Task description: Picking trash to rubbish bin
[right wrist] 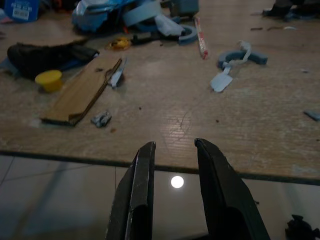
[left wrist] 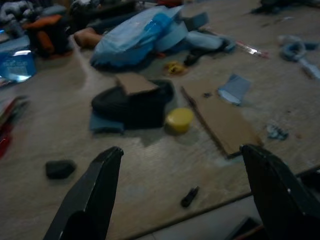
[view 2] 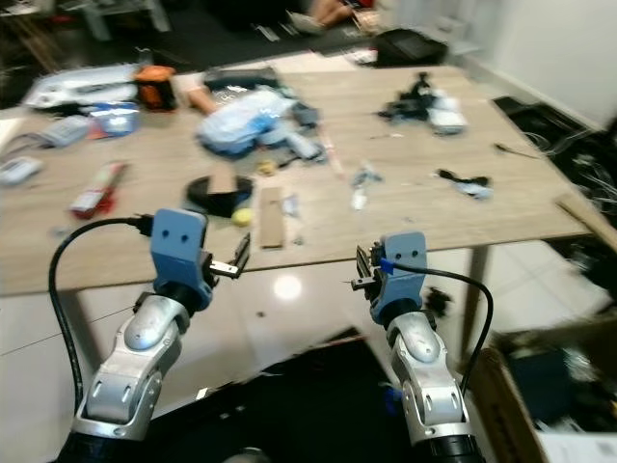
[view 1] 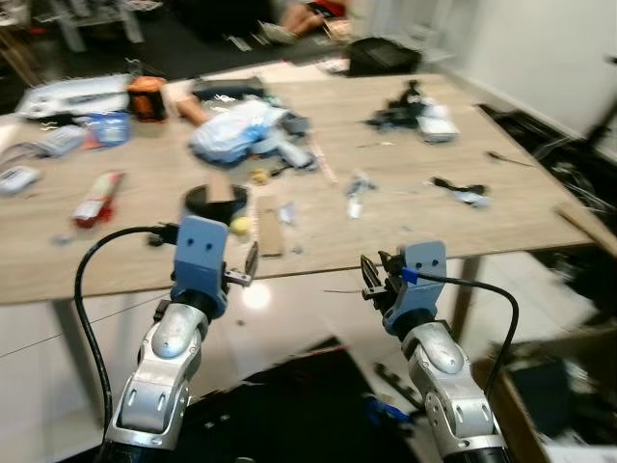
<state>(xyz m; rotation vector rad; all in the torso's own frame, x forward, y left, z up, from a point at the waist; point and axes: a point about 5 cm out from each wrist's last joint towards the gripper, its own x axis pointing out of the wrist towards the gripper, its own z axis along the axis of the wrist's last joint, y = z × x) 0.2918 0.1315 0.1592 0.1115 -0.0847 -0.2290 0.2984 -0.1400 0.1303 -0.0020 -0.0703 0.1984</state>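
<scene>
Two grippers hang in front of the near edge of a wooden table [view 1: 501,207], both over the tiled floor and touching nothing. We find the left gripper [left wrist: 182,190] with its fingers spread wide apart and empty; in its wrist view it faces a yellow cap [left wrist: 179,120] lying against a black curved object [left wrist: 132,102] that has a scrap of brown card resting on top. Just beside the cap lies a flat cardboard strip [left wrist: 220,117], with a small grey-blue paper scrap [left wrist: 235,87] at its far end. The right gripper [right wrist: 172,192] has its fingers set narrowly apart, with floor showing between them, and it holds nothing. Its wrist view shows the same cardboard strip, a small crumpled grey scrap [right wrist: 101,119] near the strip's near end, and a white torn slip [right wrist: 220,81] further along the table. We note a pale blue plastic bag [view 1: 236,130] heaped toward the middle of the table, an orange object [view 1: 147,96] at the far left, and a red-and-white wrapper [view 1: 98,198] near the left side. The head views are blurred.
</scene>
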